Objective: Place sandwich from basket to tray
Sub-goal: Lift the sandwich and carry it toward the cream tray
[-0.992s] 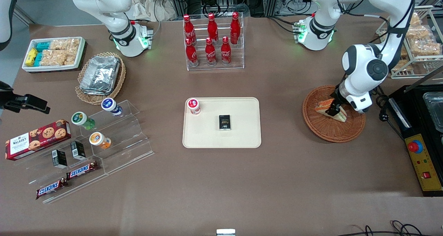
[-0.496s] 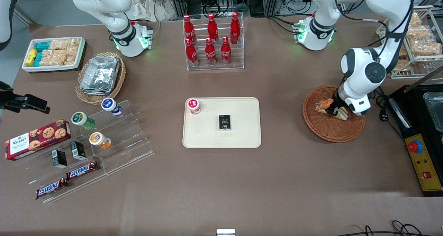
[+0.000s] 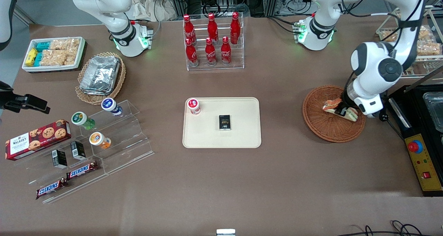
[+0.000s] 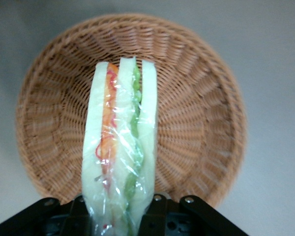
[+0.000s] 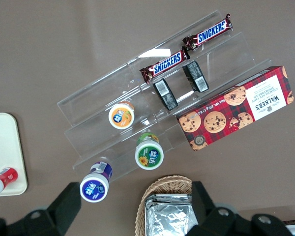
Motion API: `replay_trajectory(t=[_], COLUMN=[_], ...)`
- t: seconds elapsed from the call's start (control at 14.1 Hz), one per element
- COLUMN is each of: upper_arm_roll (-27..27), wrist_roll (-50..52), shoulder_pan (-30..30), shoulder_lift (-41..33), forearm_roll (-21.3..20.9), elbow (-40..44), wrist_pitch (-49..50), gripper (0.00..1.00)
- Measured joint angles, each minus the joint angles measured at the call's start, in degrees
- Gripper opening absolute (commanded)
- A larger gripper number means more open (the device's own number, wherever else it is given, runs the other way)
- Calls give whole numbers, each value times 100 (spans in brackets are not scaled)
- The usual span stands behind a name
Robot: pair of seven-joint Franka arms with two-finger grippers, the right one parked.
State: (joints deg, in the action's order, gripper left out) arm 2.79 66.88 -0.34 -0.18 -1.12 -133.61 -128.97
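Sandwich (image 3: 340, 109) held above the wicker basket (image 3: 325, 125), clear of the weave as far as the wrist view shows: three white bread slices with orange, red and green filling in clear wrap (image 4: 119, 152), basket floor (image 4: 196, 123) visible well below. Gripper (image 3: 343, 110) over the part of the basket toward the working arm's end of the surface, fingers closed against the sandwich around its middle, wedge tip pointing away from the wrist.

Step in hand, by the look of it: carrying the wedge across to the cream tray (image 3: 242, 139), which lies well apart, toward the middle of the surface (image 3: 283, 180).

Best done with:
- Grip kept steady, since soft bread in slippery wrap likely squashes or slides under a change of pressure.
- Enough height to clear the basket rim before moving sideways; no dragging across the weave.
- Smooth, level travel, so the unsupported ends do not droop or swing.
- A landing on bare tray, away from the red-capped bottle (image 3: 193, 106) near one corner and the small black box (image 3: 224, 122) near the middle; open room shows toward the basket end of the tray.
- Low set-down before release, so the wedge does not drop or roll off the low rim.
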Motion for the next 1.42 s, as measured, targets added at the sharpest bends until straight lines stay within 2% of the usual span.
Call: replay_trajectory(t=[0.21, 0.43, 0.64, 1.06, 1.28, 1.42], upper_arm_roll=[450, 1209, 1824, 2478, 2837, 2928], wrist_roll=[-115, -481, -1549, -3620, -3918, -3971], shoulder_pan=[-25, -53, -94, -86, -109, -237], shoulder_lift=[-180, -185, -139, 326, 687, 1037], forearm_roll=[-5, -5, 7, 124, 437, 408], elbow=[1103, 1933, 2681, 2962, 2967, 2960], wrist_pitch=[1338, 1959, 2326, 2256, 1732, 1307], gripper=[0, 0, 0, 0, 0, 0])
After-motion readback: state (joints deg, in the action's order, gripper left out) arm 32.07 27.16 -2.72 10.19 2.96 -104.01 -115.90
